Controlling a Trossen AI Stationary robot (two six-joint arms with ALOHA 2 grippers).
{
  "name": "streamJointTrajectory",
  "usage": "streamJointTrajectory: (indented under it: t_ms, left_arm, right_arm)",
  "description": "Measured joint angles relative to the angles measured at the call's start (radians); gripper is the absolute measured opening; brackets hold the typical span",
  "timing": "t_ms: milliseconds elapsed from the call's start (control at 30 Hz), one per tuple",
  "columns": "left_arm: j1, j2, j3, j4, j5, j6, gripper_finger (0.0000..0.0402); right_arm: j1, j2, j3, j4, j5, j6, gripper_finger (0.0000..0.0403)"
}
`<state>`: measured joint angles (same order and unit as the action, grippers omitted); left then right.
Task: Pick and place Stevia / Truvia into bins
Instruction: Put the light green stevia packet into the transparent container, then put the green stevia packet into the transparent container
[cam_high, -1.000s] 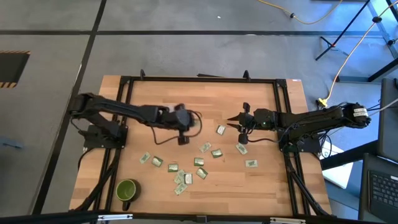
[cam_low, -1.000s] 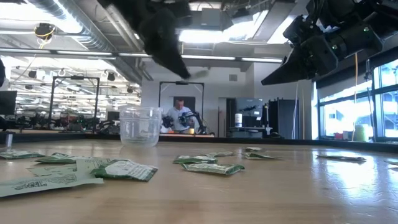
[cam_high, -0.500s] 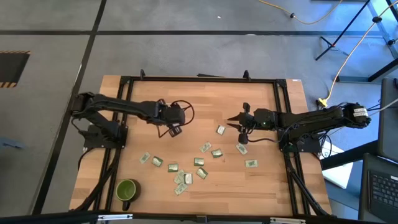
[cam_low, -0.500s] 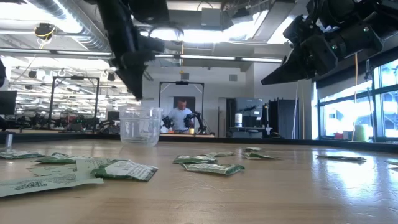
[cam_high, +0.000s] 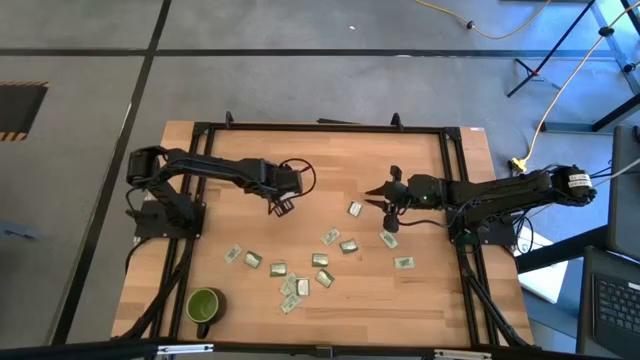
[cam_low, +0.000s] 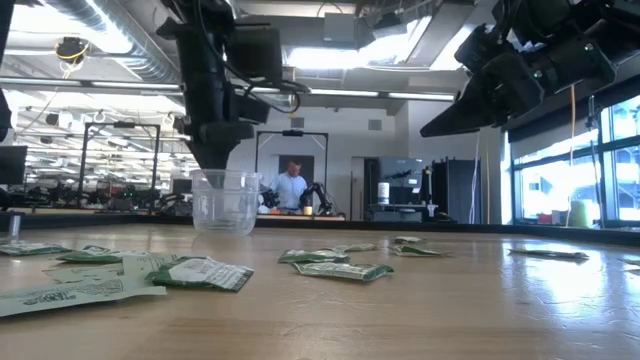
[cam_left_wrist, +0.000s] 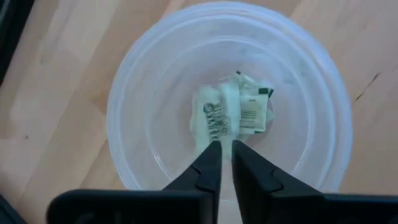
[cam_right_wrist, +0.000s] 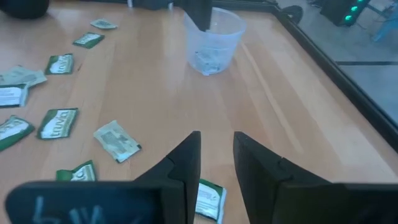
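Left gripper (cam_left_wrist: 225, 163) hovered over the clear cup (cam_left_wrist: 323, 112) at frame centre, its fingers slightly apart, empty; we saw sachets (cam_left_wrist: 239, 112), perhaps two, inside. Loose sachets (cam_high: 320, 260) lay lower centre; right gripper (cam_right_wrist: 214, 163) waited apart.

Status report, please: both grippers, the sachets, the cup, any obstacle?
Left gripper over cup, fingers slightly apart, empty. Two sachets in cup. Right gripper open, empty, over loose sachets. Nothing blocking.

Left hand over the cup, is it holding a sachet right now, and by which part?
Nothing is held: the left hand hangs above the clear cup, narrowly parted and empty, with sachets lying on the cup's bottom.
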<state>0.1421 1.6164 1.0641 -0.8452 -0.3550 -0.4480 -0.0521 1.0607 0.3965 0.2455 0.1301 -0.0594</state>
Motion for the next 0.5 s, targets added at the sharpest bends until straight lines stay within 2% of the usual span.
streamJointTrajectory:
  t_ms: [300,500]
  left_arm:
    - [-0.027,-0.113,0.0,0.022,-0.048,-0.001,0.0087]
    - [-0.084,-0.201,0.0,0.138,-0.077,0.043,0.0089]
  right_arm:
    - [0.0,0.013,0.0,0.005,-0.002,-0.034,0.0099]
    - [0.0,0.127,0.0,0.036,-0.042,-0.036,0.0099]
